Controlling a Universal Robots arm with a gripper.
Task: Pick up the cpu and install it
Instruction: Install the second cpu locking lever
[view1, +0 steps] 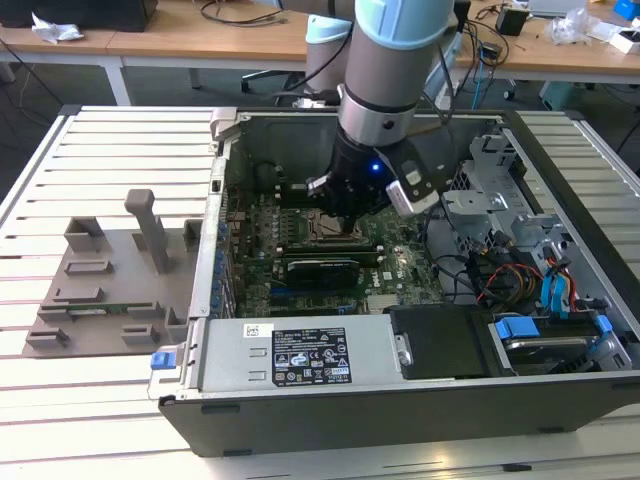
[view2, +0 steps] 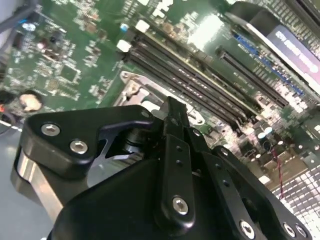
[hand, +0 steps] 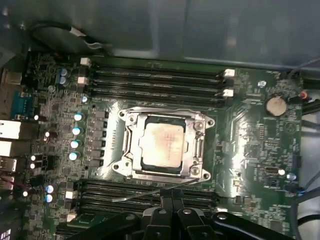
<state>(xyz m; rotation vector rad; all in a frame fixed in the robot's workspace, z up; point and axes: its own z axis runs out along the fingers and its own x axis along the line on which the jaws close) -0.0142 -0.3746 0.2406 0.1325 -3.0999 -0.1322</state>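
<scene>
- First wrist view: the cpu (hand: 161, 141) lay flat in the socket (hand: 162, 145) on the motherboard (hand: 250, 150), its pale metal top facing up and its edges square with the socket frame.
- The chip was close to square, so no long axis could be told; its sides ran parallel and perpendicular to the memory slots (hand: 155, 82) that flank the socket on two sides.
- The socket frame stood open around the chip, with nothing covering the chip's top.
- The gripper (hand: 170, 192) hung just beside the socket, above the nearer bank of slots, apart from the chip and holding nothing that could be seen.
- Its jaws were closed.
- Exterior view: the arm (view1: 385, 70) reached down into the open case (view1: 400, 380), with the gripper (view1: 350, 215) low over the board near the socket.
- Second wrist view: the gripper's linkage (view2: 175, 165) hid most of the socket.
- Judgement: the chip appeared already seated, so the placing step seemed done or nearly done.
- Judgement: any further move near the socket would call for a straight vertical path, since a sideways nudge could shift the chip off its seat.
</scene>
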